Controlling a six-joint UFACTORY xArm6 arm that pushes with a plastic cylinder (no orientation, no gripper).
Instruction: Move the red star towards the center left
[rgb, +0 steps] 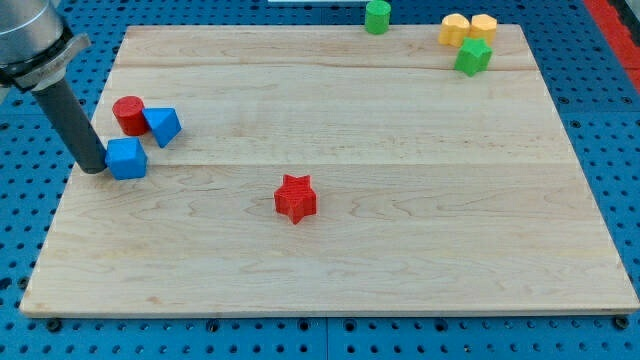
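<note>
The red star (295, 198) lies on the wooden board (400, 260), a little left of and below the board's middle. My tip (92, 168) rests on the board near its left edge, touching or just beside the left side of a blue cube (127, 159). The star is well to the right of my tip and slightly lower in the view. Nothing lies between the blue cube and the star.
A red cylinder (128, 115) and a blue triangular block (162, 126) sit just above the blue cube. At the view's top are a green cylinder (377, 16), two yellow blocks (454, 29) (484, 27) and a green block (473, 56).
</note>
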